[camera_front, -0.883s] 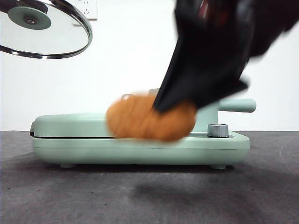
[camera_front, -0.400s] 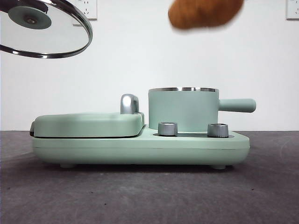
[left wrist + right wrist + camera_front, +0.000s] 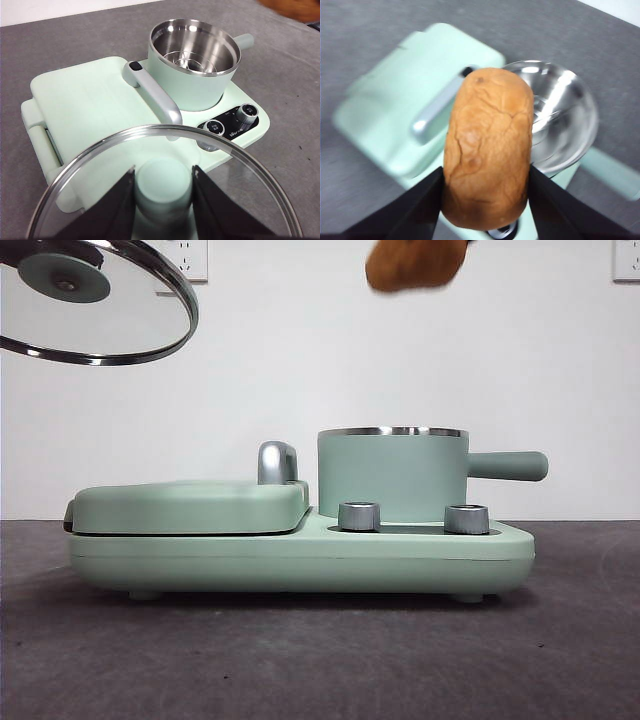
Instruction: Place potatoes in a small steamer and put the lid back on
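The right hand [image 3: 485, 200] has its two black jaws closed around the potato [image 3: 487, 147]. The potato is a fat oval lump, orange-brown, with dry skin full of little cracks and wrinkles, a bit like a bread roll. In the front view the potato [image 3: 415, 265] hangs high in the air at the top edge, up above the small steamer [image 3: 392, 475] and not touching it.

The small steamer is a round mint-green pot with straight sides, a shiny steel rim and a straight green handle [image 3: 507, 465] sticking out to one side. The left wrist view shows that the inside of the small steamer [image 3: 194, 47] is bright bare steel, with nothing in it but a metal rack at the bottom. It stands on one end of a smooth mint-green cooker base [image 3: 300, 560]. Two small round silver dials [image 3: 360, 516] sit in front of the pot. Beside it lies a flat green griddle lid [image 3: 190, 505] with a curved shiny metal handle [image 3: 277, 462].

The left hand [image 3: 163, 200] grips the round green knob [image 3: 164, 185] of the lid [image 3: 165, 140] between its jaws. The lid is a round sheet of clear glass with a shiny steel ring around it. In the front view the lid [image 3: 95, 305] is held tilted, high up and far to the side of the pot.

The tabletop [image 3: 300, 660] is dark grey and looks a little rough.
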Robot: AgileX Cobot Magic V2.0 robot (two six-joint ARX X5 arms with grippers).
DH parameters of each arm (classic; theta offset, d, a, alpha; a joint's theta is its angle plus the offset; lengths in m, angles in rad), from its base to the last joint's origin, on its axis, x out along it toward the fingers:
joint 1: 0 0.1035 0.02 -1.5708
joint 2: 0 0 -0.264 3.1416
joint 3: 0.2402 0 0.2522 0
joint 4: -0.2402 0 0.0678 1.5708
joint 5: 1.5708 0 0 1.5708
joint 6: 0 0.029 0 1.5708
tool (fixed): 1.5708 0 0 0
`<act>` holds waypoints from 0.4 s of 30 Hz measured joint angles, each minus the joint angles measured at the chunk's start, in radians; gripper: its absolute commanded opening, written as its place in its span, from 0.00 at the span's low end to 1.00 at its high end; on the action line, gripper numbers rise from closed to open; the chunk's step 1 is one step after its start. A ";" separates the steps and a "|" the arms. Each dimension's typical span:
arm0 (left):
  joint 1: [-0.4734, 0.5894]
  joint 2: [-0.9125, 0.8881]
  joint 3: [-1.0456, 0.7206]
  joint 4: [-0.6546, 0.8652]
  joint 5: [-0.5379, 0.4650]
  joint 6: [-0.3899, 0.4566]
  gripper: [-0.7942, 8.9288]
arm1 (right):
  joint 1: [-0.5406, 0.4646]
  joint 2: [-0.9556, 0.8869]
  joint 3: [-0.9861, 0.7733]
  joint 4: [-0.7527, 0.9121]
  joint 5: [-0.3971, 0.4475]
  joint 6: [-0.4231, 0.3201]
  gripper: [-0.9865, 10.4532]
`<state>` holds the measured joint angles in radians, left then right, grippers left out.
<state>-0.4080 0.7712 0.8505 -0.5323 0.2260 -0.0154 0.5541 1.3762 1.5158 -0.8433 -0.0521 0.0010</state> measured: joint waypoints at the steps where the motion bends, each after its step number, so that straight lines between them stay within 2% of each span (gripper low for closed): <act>1: 0.000 0.000 0.000 0.000 0.000 0.000 0.10 | -0.014 0.031 0.016 0.009 0.000 -0.011 0.28; 12: 0.000 0.000 0.000 0.000 0.000 0.000 0.10 | -0.092 0.345 0.149 0.076 -0.001 -0.100 0.28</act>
<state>-0.4080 0.7712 0.8505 -0.5323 0.2256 -0.0154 0.4625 1.7214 1.6646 -0.7677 -0.0528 -0.0986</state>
